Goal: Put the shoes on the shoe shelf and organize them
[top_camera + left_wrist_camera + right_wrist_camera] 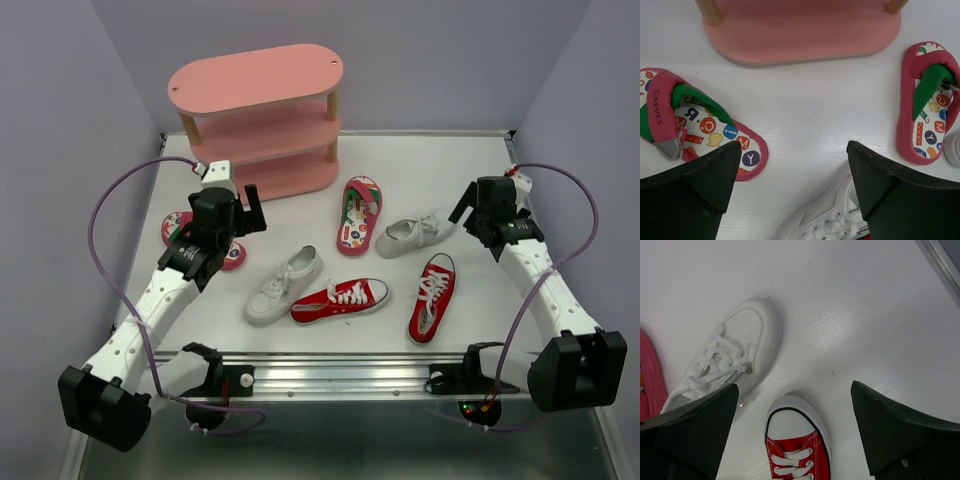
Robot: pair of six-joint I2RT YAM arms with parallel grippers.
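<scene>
While left gripper (792, 150) and right gripper (794, 387) both gape empty, left sits nearer the flip-flop (705, 127) on table (805, 110) — at its 9 o'clock, long axis 10-to-4; shoe shelf (800, 35) at 12 o'clock.

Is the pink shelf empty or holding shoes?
Empty: the pink three-tier oval-board shelf has bare visible tiers; all six shoes lie on the white table.

High fixed view from near edge, far, covers whole table (470, 170). Wrist views close, facing down: left shares flip-flops (930, 105), right shares white sneaker (735, 355).
</scene>
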